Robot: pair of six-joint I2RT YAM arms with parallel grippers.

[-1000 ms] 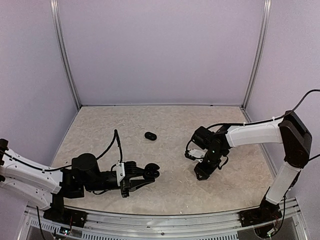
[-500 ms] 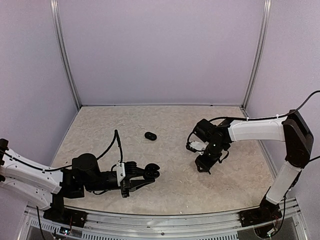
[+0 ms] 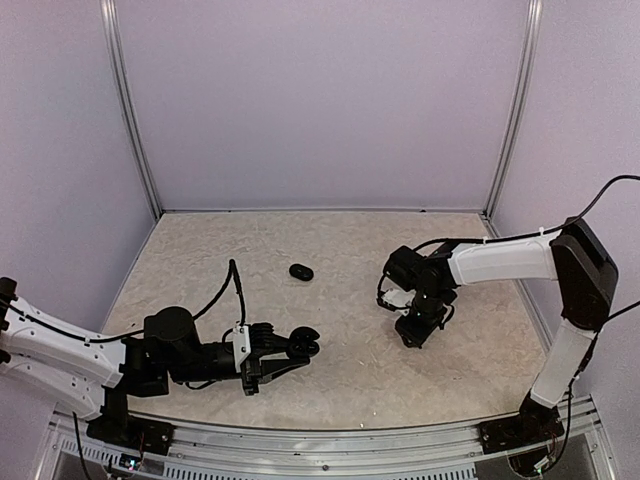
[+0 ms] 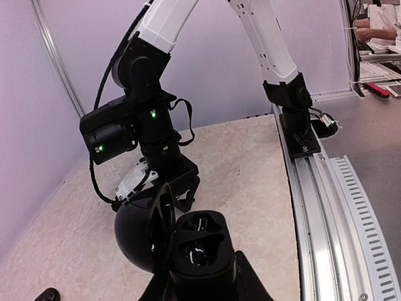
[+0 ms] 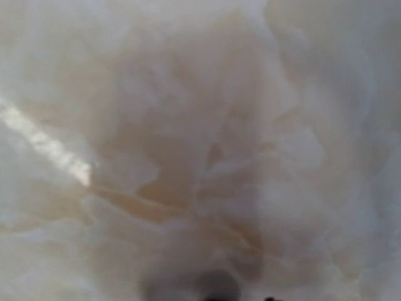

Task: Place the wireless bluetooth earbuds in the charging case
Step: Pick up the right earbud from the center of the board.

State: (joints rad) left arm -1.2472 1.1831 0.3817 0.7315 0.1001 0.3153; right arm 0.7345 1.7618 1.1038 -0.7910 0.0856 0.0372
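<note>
Near the front edge of the table (image 3: 470, 385), the left gripper (image 3: 297, 350) clamps the case (image 4: 199, 244), whose open wells only its wrist camera shows; the right gripper (image 3: 415, 333) points down right of centre, jaws unreadable, its own camera blurred.

beige mottled table (image 3: 340, 250), lilac walls (image 3: 320, 100), aluminium rail (image 4: 313, 194)

The case (image 4: 200, 246) sits in the left gripper (image 3: 293, 352). A black oval thing lies on the table (image 3: 350, 240) behind the case; the right gripper (image 3: 414, 332) stands to the case's right.
</note>
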